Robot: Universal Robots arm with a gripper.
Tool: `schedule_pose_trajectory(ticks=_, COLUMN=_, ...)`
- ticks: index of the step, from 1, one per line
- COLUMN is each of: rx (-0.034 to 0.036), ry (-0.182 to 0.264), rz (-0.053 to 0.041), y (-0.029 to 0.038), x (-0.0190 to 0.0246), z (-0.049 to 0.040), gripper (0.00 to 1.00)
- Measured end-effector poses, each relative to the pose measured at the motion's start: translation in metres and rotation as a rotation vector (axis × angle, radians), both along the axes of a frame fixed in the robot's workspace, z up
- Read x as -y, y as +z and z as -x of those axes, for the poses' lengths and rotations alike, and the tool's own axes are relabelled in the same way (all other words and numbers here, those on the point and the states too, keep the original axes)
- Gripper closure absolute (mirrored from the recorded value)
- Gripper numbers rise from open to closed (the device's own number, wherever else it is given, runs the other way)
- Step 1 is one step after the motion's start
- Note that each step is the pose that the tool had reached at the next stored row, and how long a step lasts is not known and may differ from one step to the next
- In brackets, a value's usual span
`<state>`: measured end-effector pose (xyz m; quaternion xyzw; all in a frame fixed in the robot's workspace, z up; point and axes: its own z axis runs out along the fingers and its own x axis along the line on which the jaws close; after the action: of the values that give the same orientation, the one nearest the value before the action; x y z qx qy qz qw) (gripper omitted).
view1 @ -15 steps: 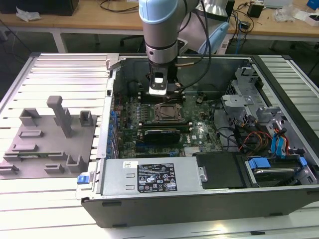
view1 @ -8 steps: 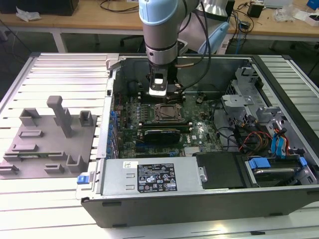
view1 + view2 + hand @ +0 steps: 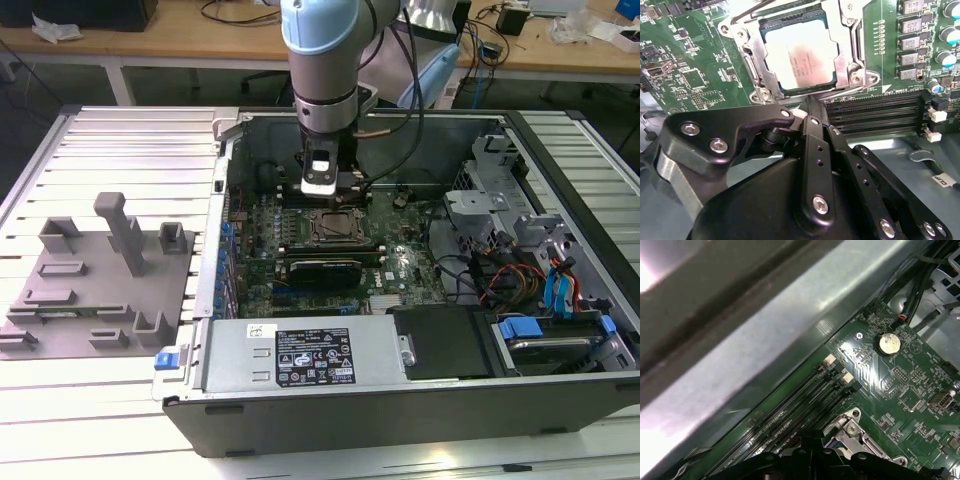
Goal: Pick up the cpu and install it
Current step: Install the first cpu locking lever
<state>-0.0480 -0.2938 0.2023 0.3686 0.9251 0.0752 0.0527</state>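
- cpu sits flat inside the socket; placement looks done.
- gripper hangs just beside the socket, holding nothing visible; it's fully shut.
- Socket frame not closed.

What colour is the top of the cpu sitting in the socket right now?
Silvery-white metal with a faint pinkish reflection; the cpu shows best in the second wrist view.

Nothing here reads clearly. Faint lettering marks the cpu. Tiny print covers a black label in the computer case.
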Motion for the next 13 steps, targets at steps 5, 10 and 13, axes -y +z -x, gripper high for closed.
schedule_pose_trajectory(ticks=5, rx=-0.0001, ry=0.0, rz=0.0066, y=-0.0012, x=0.0, z=-0.0017, gripper=0.89)
schedule_pose_trajectory(ticks=10, rx=-0.0002, ry=0.0, rz=0.0102, y=-0.0022, x=0.0001, z=-0.0034, gripper=0.89)
schedule_pose_trajectory(ticks=13, rx=0.0, ry=-0.001, rz=0.0099, y=-0.0027, x=0.0001, z=-0.0062, gripper=0.89)
